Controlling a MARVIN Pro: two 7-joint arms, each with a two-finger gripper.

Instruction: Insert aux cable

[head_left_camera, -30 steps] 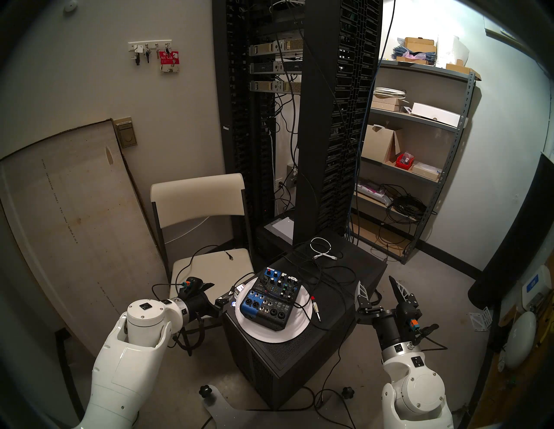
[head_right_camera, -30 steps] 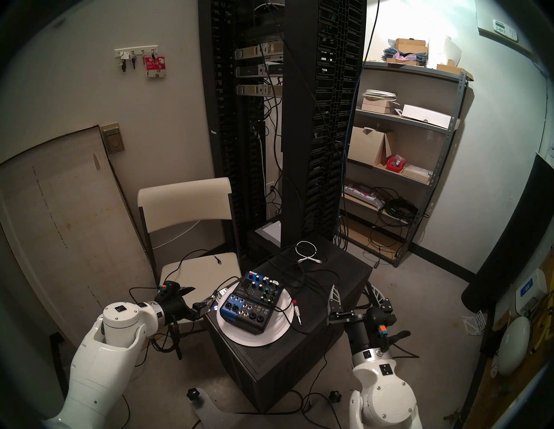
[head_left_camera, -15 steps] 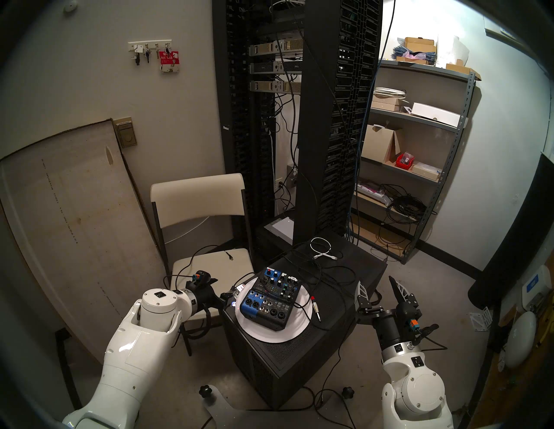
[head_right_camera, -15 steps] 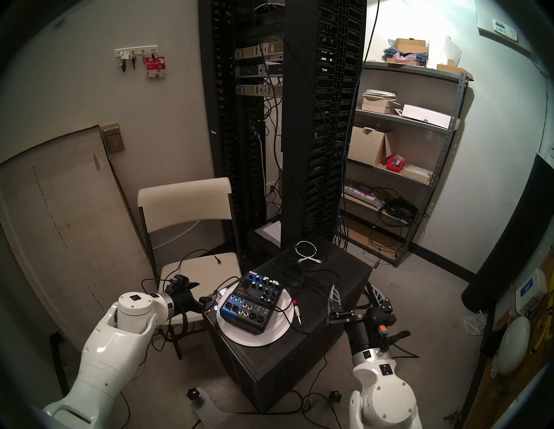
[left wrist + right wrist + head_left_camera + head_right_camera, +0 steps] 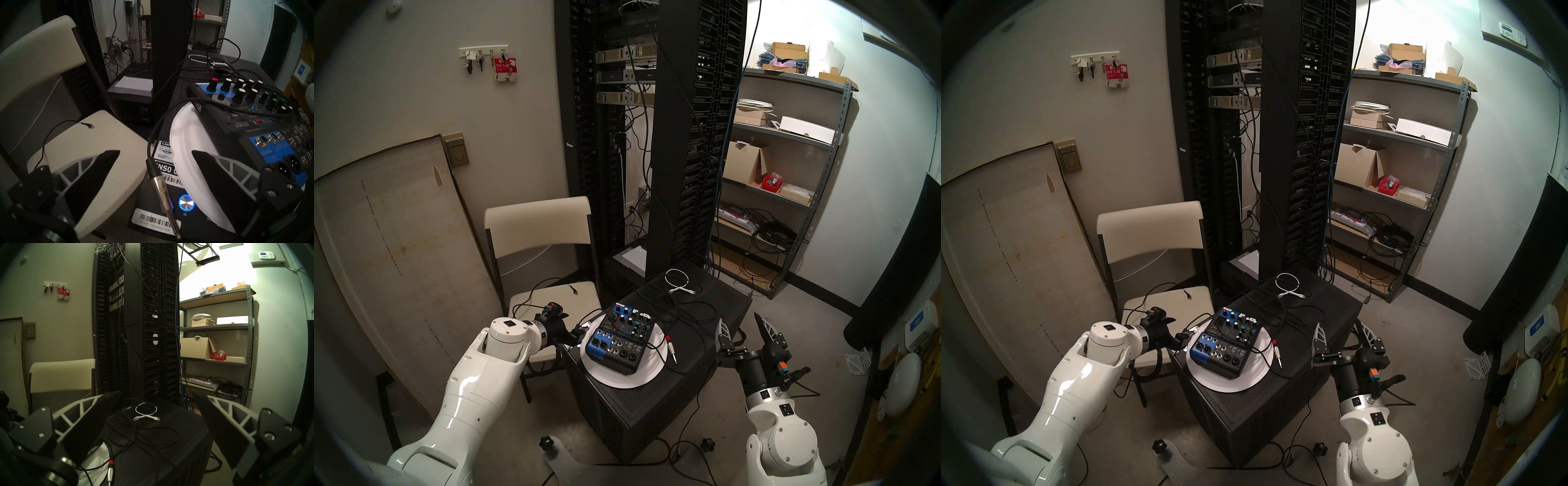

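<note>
The aux cable's plug (image 5: 162, 192), silvery with a dark barrel and a thin black lead, lies on the left front corner of the black computer case (image 5: 639, 404), beside the white plate (image 5: 182, 135). My left gripper (image 5: 155, 151) is open, one finger on each side of the plug and not touching it. In the head view the left gripper (image 5: 575, 325) sits at the plate's left edge. On the plate rests the blue and black mixer (image 5: 621, 337) with its row of sockets (image 5: 271, 137). My right gripper (image 5: 739, 319) hangs open and empty, right of the case.
A jack plug with a red band (image 5: 670, 346) lies right of the plate. A coiled white cable (image 5: 678, 281) and loose black leads cover the case's far half. A cream folding chair (image 5: 551, 298) stands left, a server rack (image 5: 653, 135) behind, shelves (image 5: 789, 169) at right.
My left arm has swung right and forward, bringing its open gripper from over the chair seat to the case's left corner around the plug. The right arm has not moved.
</note>
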